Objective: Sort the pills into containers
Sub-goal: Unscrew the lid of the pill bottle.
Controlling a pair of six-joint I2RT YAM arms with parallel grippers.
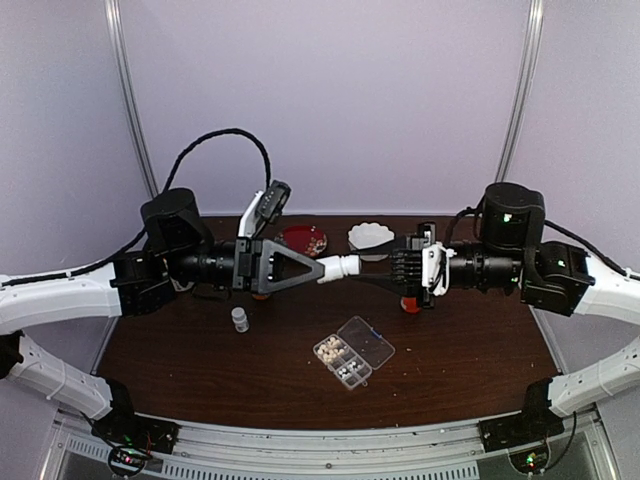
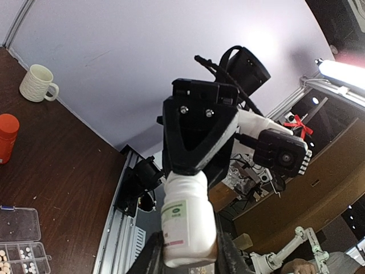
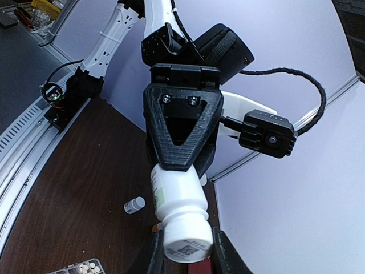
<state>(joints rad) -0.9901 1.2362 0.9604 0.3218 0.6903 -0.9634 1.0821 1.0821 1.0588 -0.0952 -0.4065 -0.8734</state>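
Note:
A white pill bottle (image 1: 340,267) hangs sideways in the air between both grippers. My left gripper (image 1: 322,268) is shut on its body, seen in the left wrist view (image 2: 188,251) with the labelled bottle (image 2: 187,220) between the fingers. My right gripper (image 1: 365,269) is shut on its cap end (image 3: 187,242). The clear pill box (image 1: 368,340) lies open on the table below, with whitish pills (image 1: 338,360) in several cells. The box also shows in the left wrist view (image 2: 17,225) and the right wrist view (image 3: 68,268).
A small white vial (image 1: 240,319) stands left of the box and shows in the right wrist view (image 3: 135,205). A red dish (image 1: 303,240) and a white scalloped bowl (image 1: 370,238) sit at the back. An orange bottle (image 2: 7,137) stands under the right arm.

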